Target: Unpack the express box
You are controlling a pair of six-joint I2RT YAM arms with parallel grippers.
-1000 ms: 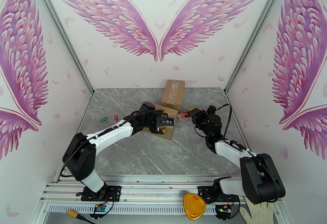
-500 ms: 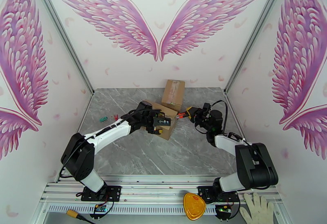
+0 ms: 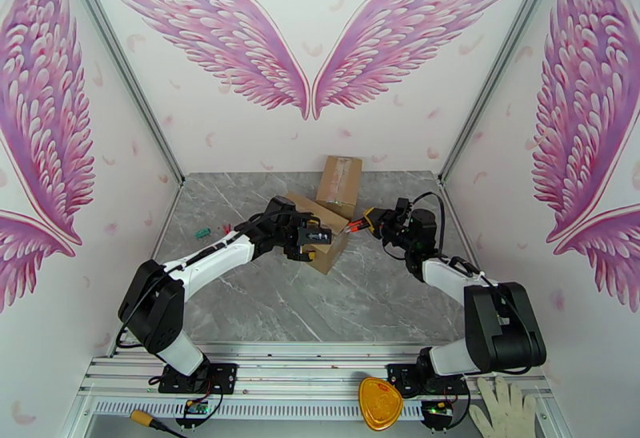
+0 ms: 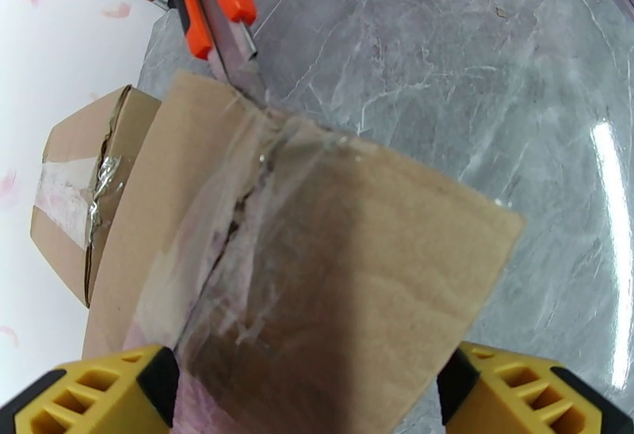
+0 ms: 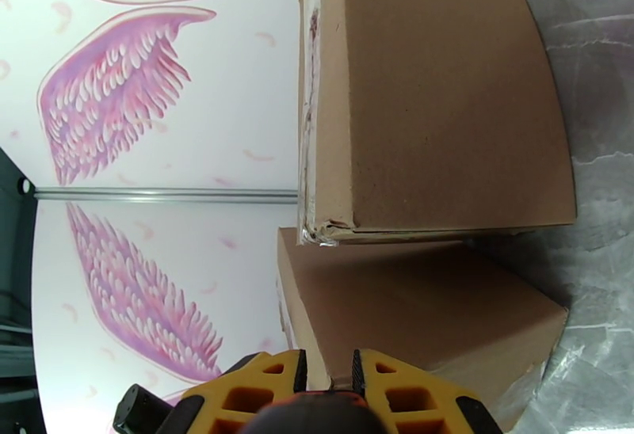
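Observation:
The express box [image 3: 324, 233], brown cardboard with a taped seam, lies tilted at the middle of the grey table. My left gripper [image 3: 314, 244] straddles it. In the left wrist view the yellow fingers [image 4: 87, 396] stand wide apart and press against both sides of the box [image 4: 317, 269]. My right gripper [image 3: 376, 220] is shut on an orange utility knife [image 3: 357, 225]. Its blade [image 4: 238, 63] touches the far corner of the box at the seam. In the right wrist view the near box [image 5: 412, 309] lies just past my right gripper [image 5: 326, 376].
A second taped cardboard box [image 3: 339, 180] stands against the back wall, right behind the first; the wrist views show this second box [image 4: 79, 182] [image 5: 436, 95] too. Small green [image 3: 202, 232] and red [image 3: 226, 229] items lie at the table's left. A white glove [image 3: 504, 412] lies off the front rail.
My left gripper has shifted only slightly with the box, which now sits a little more tilted. The right arm has swung the knife in to the box's corner.

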